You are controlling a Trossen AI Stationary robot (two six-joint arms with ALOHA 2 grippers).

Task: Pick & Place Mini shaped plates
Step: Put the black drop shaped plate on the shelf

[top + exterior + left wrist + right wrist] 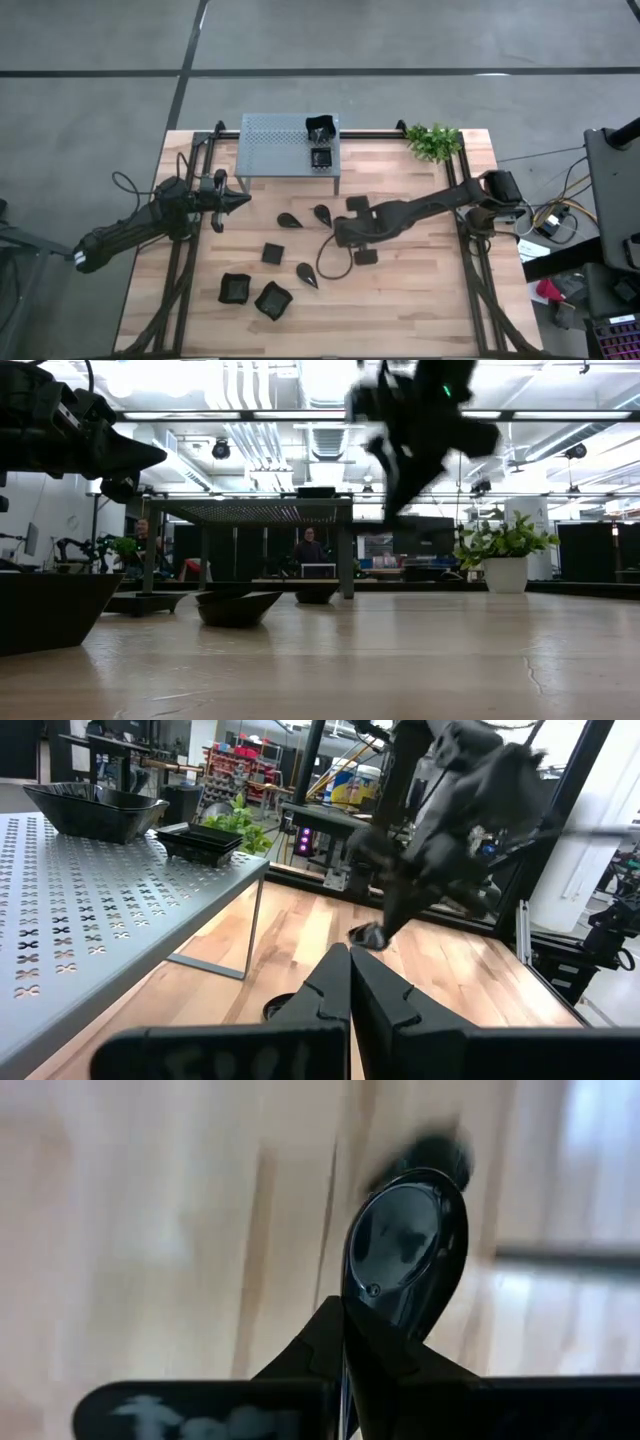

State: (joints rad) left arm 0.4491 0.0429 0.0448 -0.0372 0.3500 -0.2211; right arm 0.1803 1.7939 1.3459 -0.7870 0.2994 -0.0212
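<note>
Nearest the low camera: one wavy-rimmed dish [45,610] at the desk's near left edge, with a second wavy-rimmed dish [272,299] just right of it in the high view.

Desk [420,290]: pale wood, carrying the loose black plates.

- Teardrop plate, near centre [308,274].
- Small flat square plate [273,254], left of centre.
- Teardrop plate [290,220], toward the far side, below the shelf.
- Teardrop plate [366,256], left of the right pincer.

Shelf [270,150]: grey perforated metal, at the far edge of the desk. On its right end stand a wavy-rimmed bowl [321,127] and a flat square dish [321,157].

Plant [434,141]: green, far right corner.

Right pincer [352,1335]: over mid-desk, clenched on the tip of a glossy teardrop plate [408,1245], which is lifted clear of the wood.

Left pincer [349,982]: clenched, grasping nothing, hovering at the left, near the shelf's leg.

Background: people beyond the desk.
</note>
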